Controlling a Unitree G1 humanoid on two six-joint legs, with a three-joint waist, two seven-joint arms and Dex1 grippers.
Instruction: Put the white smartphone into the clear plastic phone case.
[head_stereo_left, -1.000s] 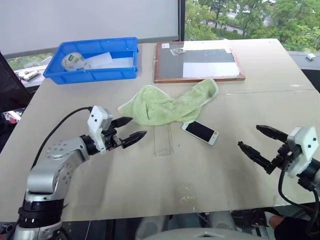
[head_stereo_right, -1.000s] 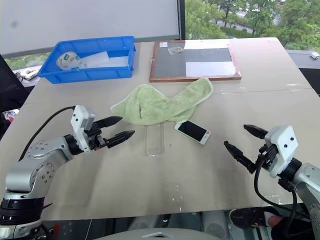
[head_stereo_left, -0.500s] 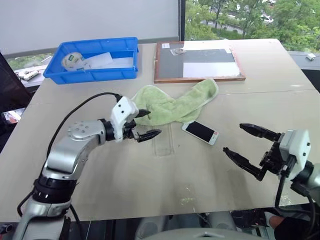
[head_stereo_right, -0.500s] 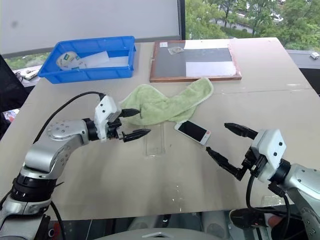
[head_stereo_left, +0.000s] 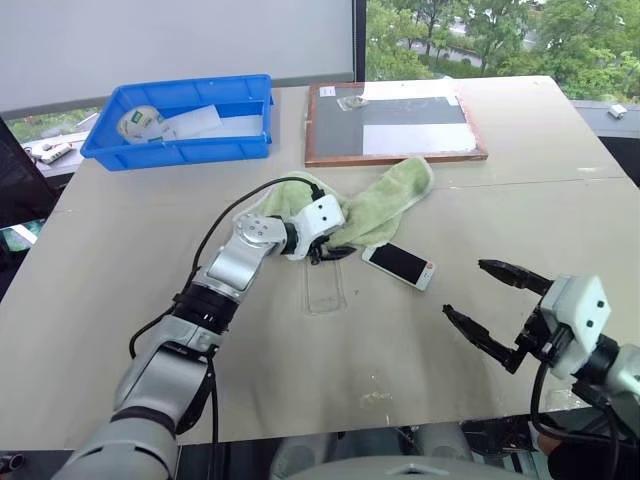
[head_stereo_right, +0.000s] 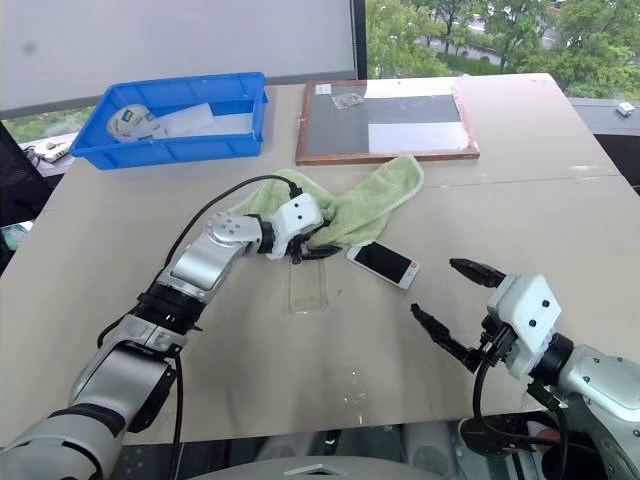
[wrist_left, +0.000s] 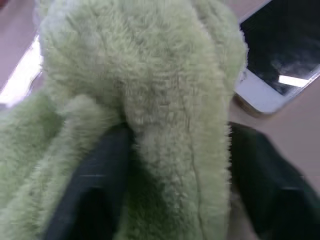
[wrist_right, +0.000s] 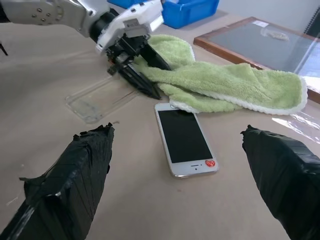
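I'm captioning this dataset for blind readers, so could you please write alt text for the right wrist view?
The left gripper pinches a fold of the green towel on a tan table, just above the clear plastic phone case. The white smartphone lies screen up beside the towel, between the right gripper's two widely spread fingers.

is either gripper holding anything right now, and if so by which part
The left gripper has its fingers around a fold at the edge of the green towel, beside the white smartphone; a firm pinch cannot be told. The right gripper is open, holding nothing.
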